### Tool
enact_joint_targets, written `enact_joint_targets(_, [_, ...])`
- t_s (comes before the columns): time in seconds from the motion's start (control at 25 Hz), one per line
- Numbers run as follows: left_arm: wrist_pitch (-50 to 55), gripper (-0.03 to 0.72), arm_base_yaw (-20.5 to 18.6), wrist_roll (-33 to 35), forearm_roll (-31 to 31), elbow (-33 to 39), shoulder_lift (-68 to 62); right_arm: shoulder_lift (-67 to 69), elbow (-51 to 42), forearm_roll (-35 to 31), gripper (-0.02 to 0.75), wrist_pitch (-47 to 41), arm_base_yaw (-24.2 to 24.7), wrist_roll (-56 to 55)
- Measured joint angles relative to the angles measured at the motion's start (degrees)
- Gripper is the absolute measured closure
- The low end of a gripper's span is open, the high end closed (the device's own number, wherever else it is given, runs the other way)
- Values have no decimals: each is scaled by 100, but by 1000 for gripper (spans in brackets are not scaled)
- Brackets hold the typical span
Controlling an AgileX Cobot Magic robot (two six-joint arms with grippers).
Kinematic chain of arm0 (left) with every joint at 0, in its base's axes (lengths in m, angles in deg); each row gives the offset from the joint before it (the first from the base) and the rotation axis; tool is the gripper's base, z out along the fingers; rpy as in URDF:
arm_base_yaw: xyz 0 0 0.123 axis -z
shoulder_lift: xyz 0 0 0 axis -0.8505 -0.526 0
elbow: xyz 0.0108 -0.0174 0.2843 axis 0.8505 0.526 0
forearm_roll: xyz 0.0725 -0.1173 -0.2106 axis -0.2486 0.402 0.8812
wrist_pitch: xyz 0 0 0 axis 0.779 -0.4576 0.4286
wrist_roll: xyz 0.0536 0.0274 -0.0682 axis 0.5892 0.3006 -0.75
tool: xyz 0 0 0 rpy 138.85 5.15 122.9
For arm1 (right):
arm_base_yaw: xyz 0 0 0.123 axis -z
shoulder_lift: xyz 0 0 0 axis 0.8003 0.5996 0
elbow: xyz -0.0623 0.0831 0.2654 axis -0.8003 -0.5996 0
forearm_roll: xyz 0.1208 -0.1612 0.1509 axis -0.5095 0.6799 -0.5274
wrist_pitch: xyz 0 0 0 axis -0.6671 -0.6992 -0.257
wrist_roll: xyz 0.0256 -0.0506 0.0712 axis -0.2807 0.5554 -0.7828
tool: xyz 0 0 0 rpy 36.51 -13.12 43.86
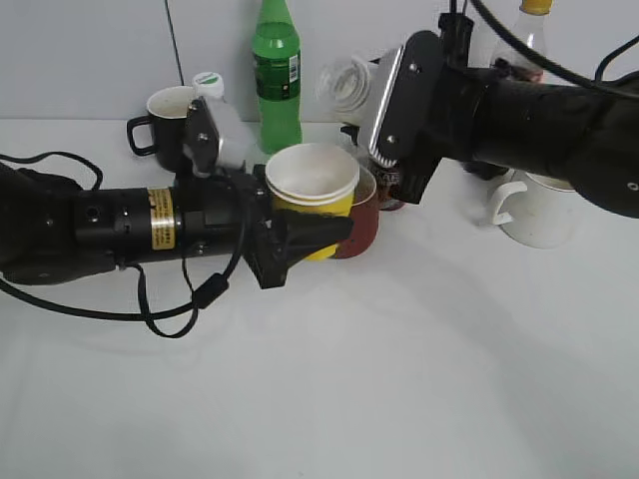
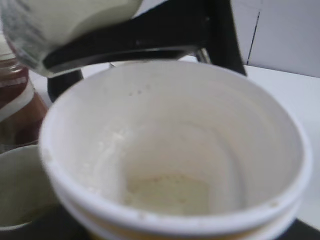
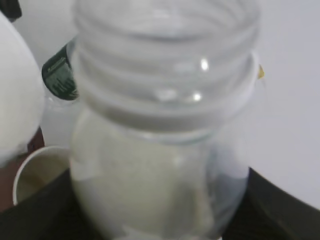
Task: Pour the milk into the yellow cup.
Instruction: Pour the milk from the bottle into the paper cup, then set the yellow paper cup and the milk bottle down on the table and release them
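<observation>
My left gripper (image 1: 319, 235) is shut on the yellow cup (image 1: 312, 195) and holds it up above the table at the centre. The left wrist view looks into the cup (image 2: 175, 150); a little creamy liquid lies at its bottom. My right gripper (image 1: 374, 95) is shut on the milk bottle (image 1: 347, 85), uncapped and tipped to the left, its open mouth just above and right of the cup's rim. In the right wrist view the milk bottle (image 3: 165, 150) fills the frame, with creamy liquid in its body. The bottle's underside shows at the top left of the left wrist view (image 2: 65, 25).
A dark red mug (image 1: 361, 225) sits right behind the cup, with a brown bottle (image 1: 389, 185) beside it. A green bottle (image 1: 277, 75), a black mug (image 1: 165, 120) and a white-capped bottle (image 1: 210, 85) stand at the back. A white mug (image 1: 539, 210) is at right.
</observation>
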Motion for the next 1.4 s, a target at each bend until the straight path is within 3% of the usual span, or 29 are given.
enact_joint_targets(0.32, [0,276,-740,5,63,7,230,0,-16,-1029,289,319,87,-2097])
enact_joint_targets(0.4, [-16,276,-1071,5,77,141,255,-7,-128,-1099,289,501,199,-2669])
enact_joint_targets(0.64, [26,276,-1592,201,90,526,260,-13,-1017,-1151,289,1289,761,-3819])
enact_joint_targets(0.88, [187,276,-1662,528,183,613,174,126,-1635,-1205,289,1574,1025,-4023])
enact_joint_targets(1.4, [-473,276,-1662,846,792,456,-1035,1585,-1677,-1480,290,2588,1030,-4036])
